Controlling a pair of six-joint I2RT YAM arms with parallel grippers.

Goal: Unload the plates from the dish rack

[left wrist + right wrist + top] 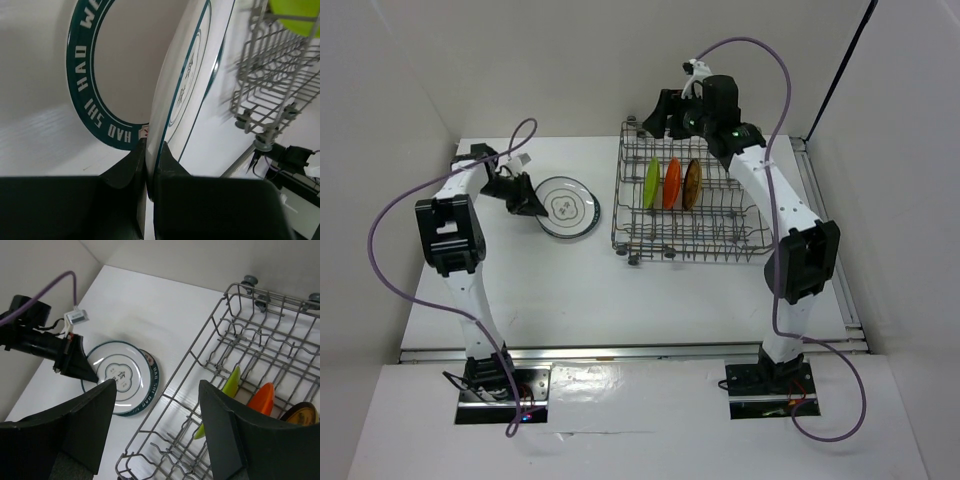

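My left gripper (pixel 151 150) is shut on the near rim of the white plate with the grey line drawing (pixel 185 75). That plate rests on the dark-blue-rimmed plate (pixel 82 85), left of the dish rack (pixel 695 215). In the top view the left gripper (pixel 523 196) sits at the left edge of this stack (pixel 568 207). Three plates stand upright in the rack: lime green (pixel 651 183), orange (pixel 671 183) and patterned yellow-brown (pixel 692 183). My right gripper (pixel 658 118) hangs open and empty above the rack's far left corner. In its wrist view the jaws (pixel 157 390) stand wide over the rack's edge.
White walls close in the table at the back and on both sides. The rack's small wheels (pixel 249 280) stand at its front and back edges. A purple cable (pixel 405 200) loops beside the left arm. Bare tabletop (pixel 620 300) lies between the rack and the arm bases.
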